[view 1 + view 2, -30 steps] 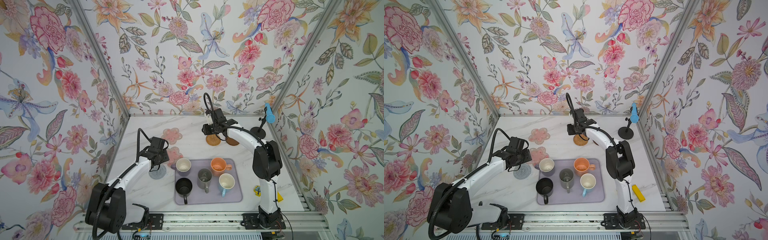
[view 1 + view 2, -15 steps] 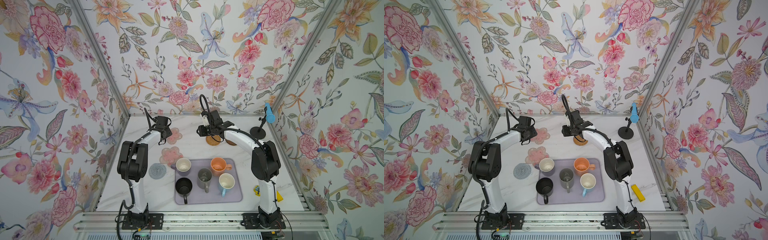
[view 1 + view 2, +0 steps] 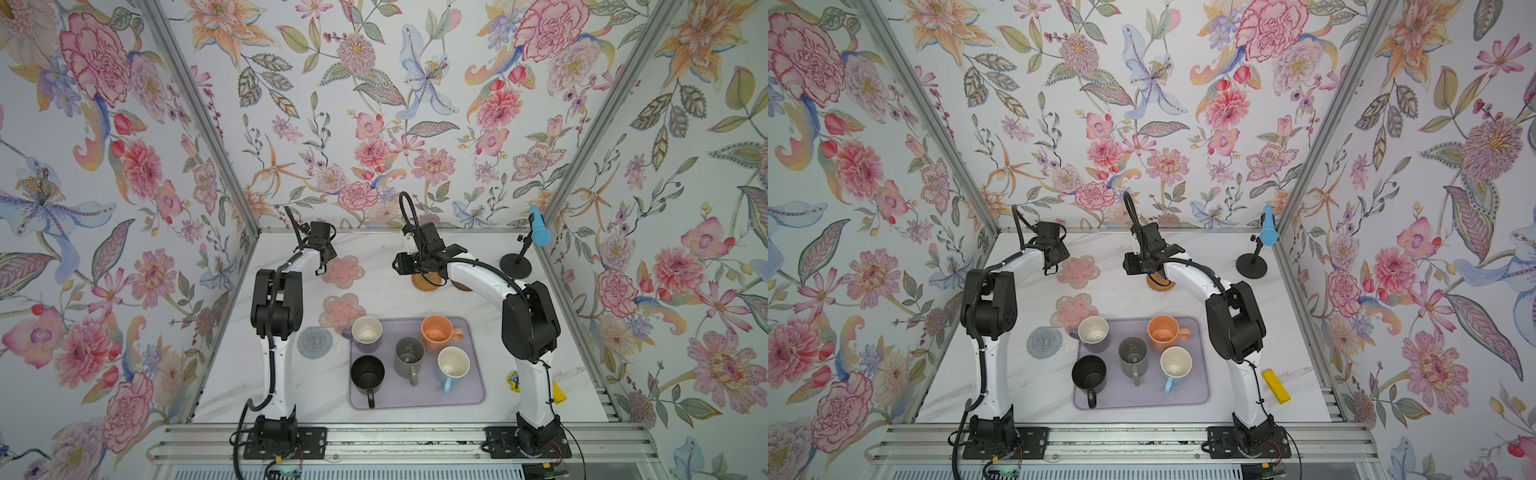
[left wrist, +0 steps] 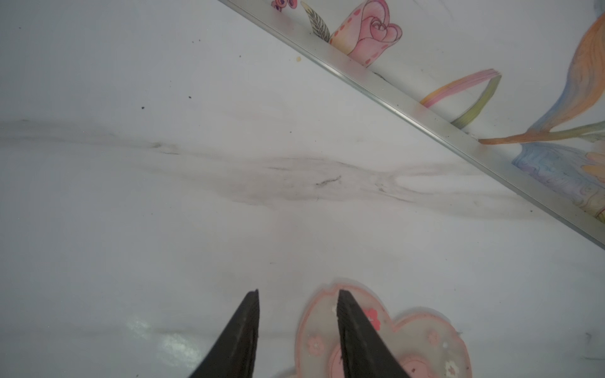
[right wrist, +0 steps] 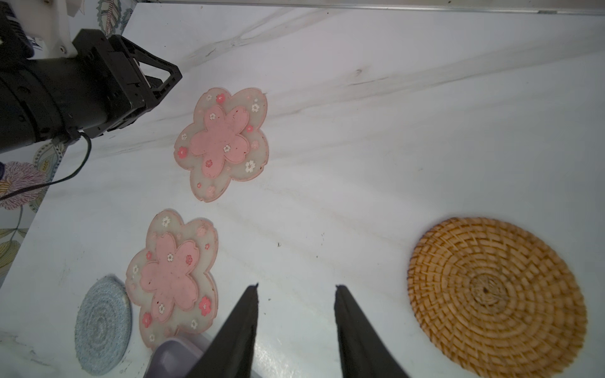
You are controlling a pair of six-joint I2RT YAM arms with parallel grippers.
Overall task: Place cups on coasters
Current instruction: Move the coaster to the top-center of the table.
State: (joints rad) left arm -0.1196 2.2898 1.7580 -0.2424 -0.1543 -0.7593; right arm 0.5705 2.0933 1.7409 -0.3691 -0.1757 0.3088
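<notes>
Below the left gripper (image 4: pixel 298 291), parted and empty, a pink coaster (image 4: pixel 419 340) is seen; the right gripper (image 5: pixel 296 286) is parted too, empty.

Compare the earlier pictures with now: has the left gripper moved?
Yes. The left gripper has swung away from the grey-blue knitted coaster, toward the back wall, and is now beside the far flower coaster.
</notes>
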